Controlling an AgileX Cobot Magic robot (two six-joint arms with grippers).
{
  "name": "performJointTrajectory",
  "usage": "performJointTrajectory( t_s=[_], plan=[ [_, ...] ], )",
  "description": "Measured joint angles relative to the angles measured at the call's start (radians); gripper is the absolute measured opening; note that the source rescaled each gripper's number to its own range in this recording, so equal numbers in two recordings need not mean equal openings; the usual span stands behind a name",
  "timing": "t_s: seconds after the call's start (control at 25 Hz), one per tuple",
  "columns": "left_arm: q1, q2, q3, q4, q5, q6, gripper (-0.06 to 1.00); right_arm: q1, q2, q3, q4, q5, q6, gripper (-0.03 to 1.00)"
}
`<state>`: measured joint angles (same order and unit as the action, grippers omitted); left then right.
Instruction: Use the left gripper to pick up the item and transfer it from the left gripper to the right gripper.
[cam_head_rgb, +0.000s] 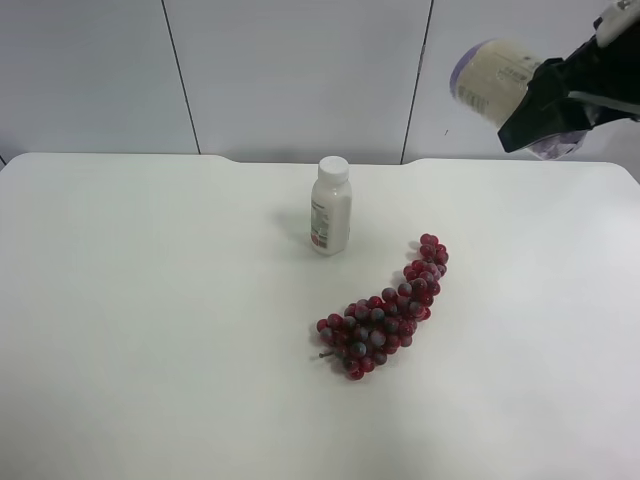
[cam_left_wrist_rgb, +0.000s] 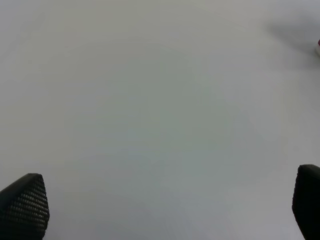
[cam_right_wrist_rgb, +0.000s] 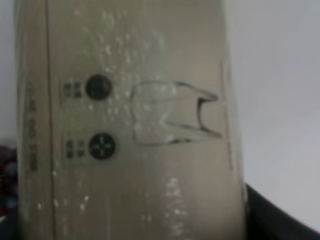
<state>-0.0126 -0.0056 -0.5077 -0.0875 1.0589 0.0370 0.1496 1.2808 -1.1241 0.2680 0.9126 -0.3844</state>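
Note:
The item, a cream canister (cam_head_rgb: 495, 80) with a purple lid and printed label, is held tilted in the air at the exterior high view's top right. My right gripper (cam_head_rgb: 540, 105) is shut on it. In the right wrist view the canister (cam_right_wrist_rgb: 130, 130) fills most of the frame, with one black finger (cam_right_wrist_rgb: 272, 215) at its side. My left gripper (cam_left_wrist_rgb: 165, 200) is open and empty over the bare white table (cam_left_wrist_rgb: 150, 100); only its two black fingertips (cam_left_wrist_rgb: 25, 205) show. The left arm is out of the exterior high view.
A slim white bottle (cam_head_rgb: 331, 205) stands upright at the middle back of the white table (cam_head_rgb: 150, 300). A bunch of red grapes (cam_head_rgb: 385, 315) lies in front of it, to the right. Grey wall panels stand behind the table.

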Motion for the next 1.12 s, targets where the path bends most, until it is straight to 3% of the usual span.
performJointTrajectory(
  t_s=[0.8,1.12],
  plan=[
    [0.000,0.000,0.000,0.000,0.000,-0.001,0.99,-0.028,0.428,-0.004,-0.030,-0.343,0.008,0.00],
    [0.000,0.000,0.000,0.000,0.000,-0.001,0.99,-0.028,0.665,-0.200,-0.022,-0.345,0.008,0.00]
  ],
)
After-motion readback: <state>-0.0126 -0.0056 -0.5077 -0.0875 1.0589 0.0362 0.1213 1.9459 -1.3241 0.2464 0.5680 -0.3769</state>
